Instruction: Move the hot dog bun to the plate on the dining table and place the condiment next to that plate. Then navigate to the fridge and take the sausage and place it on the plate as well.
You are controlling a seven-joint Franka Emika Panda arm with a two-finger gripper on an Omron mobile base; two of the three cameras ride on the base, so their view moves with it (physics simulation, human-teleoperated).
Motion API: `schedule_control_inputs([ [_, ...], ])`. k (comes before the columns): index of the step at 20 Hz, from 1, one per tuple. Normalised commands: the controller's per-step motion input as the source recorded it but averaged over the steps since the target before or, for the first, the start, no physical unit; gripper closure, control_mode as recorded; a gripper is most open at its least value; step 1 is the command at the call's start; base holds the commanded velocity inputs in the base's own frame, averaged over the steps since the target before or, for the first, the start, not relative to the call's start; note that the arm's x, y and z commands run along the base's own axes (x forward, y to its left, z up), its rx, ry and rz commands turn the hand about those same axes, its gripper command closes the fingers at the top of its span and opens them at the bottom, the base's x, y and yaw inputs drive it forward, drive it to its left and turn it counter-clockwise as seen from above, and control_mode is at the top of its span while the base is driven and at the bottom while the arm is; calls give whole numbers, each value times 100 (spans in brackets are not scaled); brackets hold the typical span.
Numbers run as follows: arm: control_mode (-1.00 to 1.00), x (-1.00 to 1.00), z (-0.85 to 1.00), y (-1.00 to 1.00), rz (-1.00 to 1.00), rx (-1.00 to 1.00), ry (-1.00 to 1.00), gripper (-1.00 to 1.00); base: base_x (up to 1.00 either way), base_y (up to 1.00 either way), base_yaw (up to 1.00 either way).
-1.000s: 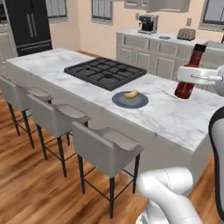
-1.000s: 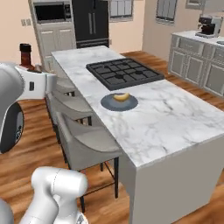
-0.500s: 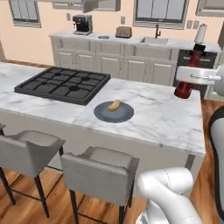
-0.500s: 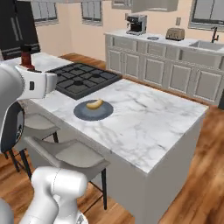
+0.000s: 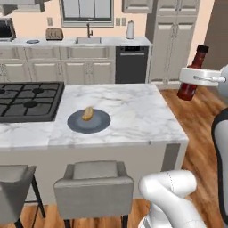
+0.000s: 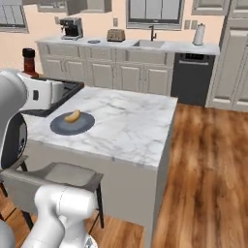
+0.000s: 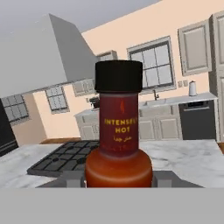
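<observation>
The hot dog bun [image 5: 88, 113] lies on the slate-grey plate [image 5: 99, 124] on the marble dining table [image 5: 133, 111], just right of the black cooktop. My gripper [image 5: 195, 81] is held up in the air past the table's right end, shut on the body of the condiment [image 5: 197, 60], a dark-red bottle with a black cap that leans slightly. From the right base the bun [image 6: 73, 116], the plate [image 6: 60, 127] and the bottle's cap [image 6: 29, 54] above my hand are seen. The condiment [image 7: 119, 131] stands upright between the fingers [image 7: 70, 177]. The sausage is out of view.
Grey stools [image 5: 95, 180] line the table's near side. The cooktop [image 5: 26, 100] takes the table's left part. Counters with a sink [image 5: 89, 41] and a dishwasher [image 5: 131, 64] run along the back wall. Wood floor [image 6: 208, 164] lies right of the table. A black strip, perhaps the fridge [image 7: 5, 131], is far left.
The whole scene has swung as the base moved around the table toward its long side. The condiment stays in the gripper. The bun rests on the plate as before.
</observation>
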Motion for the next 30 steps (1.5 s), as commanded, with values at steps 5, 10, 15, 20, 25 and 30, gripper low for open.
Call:
schedule_control_inputs([
  [5, 100, 0, 0, 0, 0, 0, 0, 100, 5, 92, -58],
  [10, 100, 0, 0, 0, 0, 0, 0, 100, 30, 97, -43],
  [15, 100, 0, 0, 0, 0, 0, 0, 100, 87, 21, -3],
  [20, 100, 0, 0, 0, 0, 0, 0, 100, 34, -38, 19],
  [25, 100, 0, 0, 0, 0, 0, 0, 100, 21, -55, 33],
  [30, 100, 0, 0, 0, 0, 0, 0, 100, 65, -49, 33],
])
